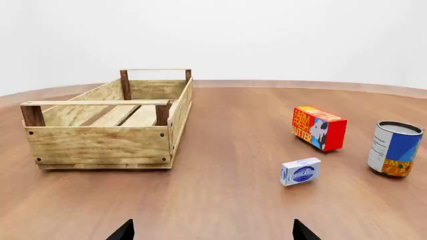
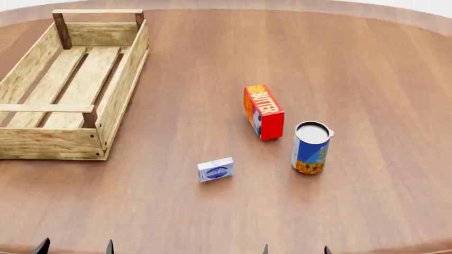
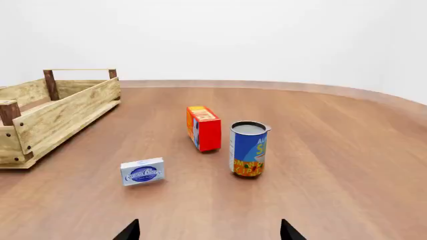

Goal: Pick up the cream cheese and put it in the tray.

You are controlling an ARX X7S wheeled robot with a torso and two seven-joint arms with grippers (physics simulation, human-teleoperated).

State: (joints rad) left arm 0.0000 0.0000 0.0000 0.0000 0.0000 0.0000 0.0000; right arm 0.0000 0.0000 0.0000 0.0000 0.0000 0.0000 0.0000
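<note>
A round wooden table (image 2: 395,79) carries four things. The cream cheese (image 2: 215,170), a small white box with a blue oval logo, stands on a long thin edge just below the centre of the head view, logo face toward the robot. Its long axis runs nearly left to right across the frame, the right end tipped slightly upward.

The tray (image 2: 120,84), a pale slatted crate holding nothing, fills the upper left, well apart from the box, its length running away from the robot. A red butter box (image 2: 263,111) and a blue-and-orange can (image 2: 310,147) stand right of centre, close together.

At the bottom edge, the left gripper (image 2: 74,246) and right gripper (image 2: 295,249) show only dark fingertips, spread wide and grasping nothing. Both sit short of every object, so the reach seems not yet begun.
</note>
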